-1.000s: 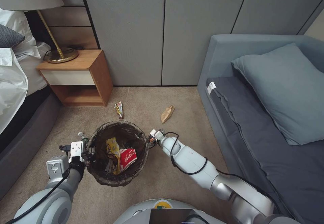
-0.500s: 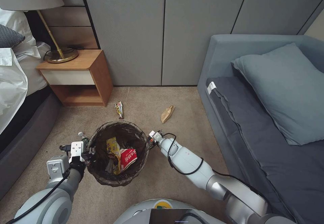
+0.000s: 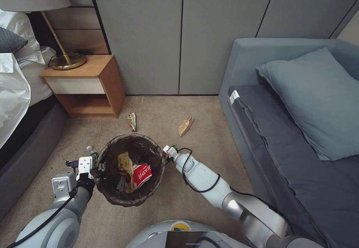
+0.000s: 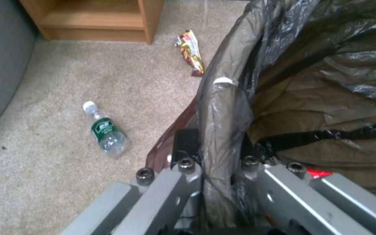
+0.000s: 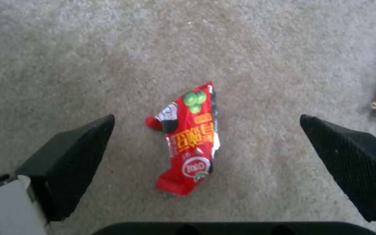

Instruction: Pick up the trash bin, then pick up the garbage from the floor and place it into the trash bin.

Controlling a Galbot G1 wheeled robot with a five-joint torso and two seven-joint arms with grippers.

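On the beige carpet (image 3: 209, 154): round bag-lined white bin (image 3: 131, 199), rim clamped by left gripper (image 4: 216, 173). Red crumpled packet (image 5: 190, 140) lies lengthwise between right gripper's (image 5: 205, 163) spread fingers. Brown scrap (image 3: 185, 126) nearby.

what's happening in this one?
The left tool is clamped on the rim of the small round bin with the dark see-through liner, which already holds some wrappers. The right tool hangs open over a red crumpled snack packet on the beige carpet. A green-labelled plastic bottle, a yellow-brown wrapper and a brown paper scrap lie around.
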